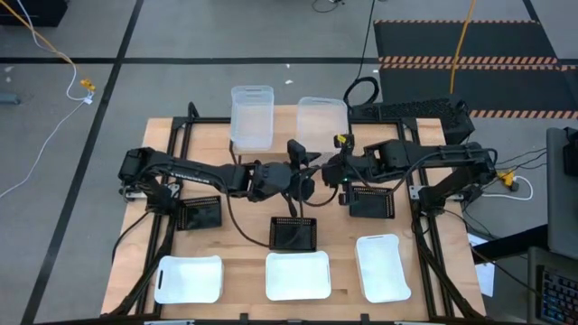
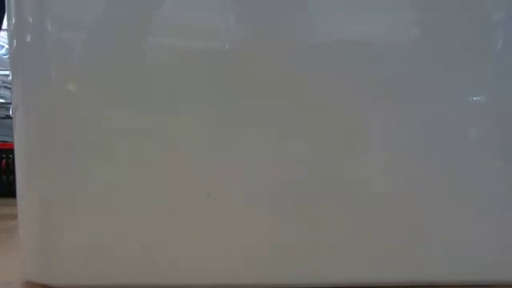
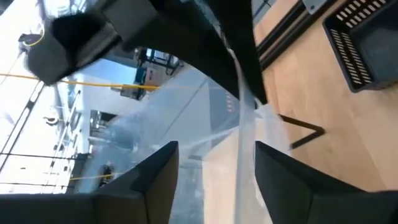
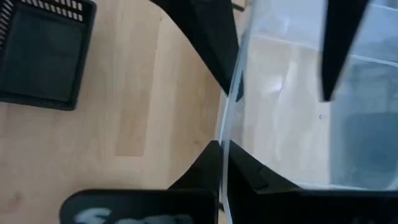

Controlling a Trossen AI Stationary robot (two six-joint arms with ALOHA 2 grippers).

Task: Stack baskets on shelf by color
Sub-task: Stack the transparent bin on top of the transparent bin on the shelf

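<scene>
My two grippers meet over the table's middle, left (image 1: 302,177) and right (image 1: 327,171). Between them is a clear basket (image 4: 292,112), seen best in the wrist views. My right gripper (image 4: 222,158) is shut on its wall. My left gripper (image 3: 216,168) is open, with one finger on each side of the same wall (image 3: 245,134). One more clear basket stands at the table's far edge. Three black baskets (image 1: 200,214) (image 1: 294,233) (image 1: 370,200) lie mid-table. Three white baskets (image 1: 188,278) (image 1: 298,275) (image 1: 383,267) lie along the near edge. I cannot make out the shelf. My right gripper pinches the clear basket's thin side wall at its rim (image 4: 225,134), one finger inside the basket and one outside. I cannot tell whether the basket is clear of the table. My left gripper straddles the same wall; the wall runs close by one finger (image 3: 280,174), but I cannot tell whether they touch.
The black frames of the arm mounts (image 1: 181,162) (image 1: 424,194) stand on the table's left and right. The low view is filled by the wall of a white basket (image 2: 256,160) right in front of the camera. Bare wood (image 1: 239,239) lies between the black baskets.
</scene>
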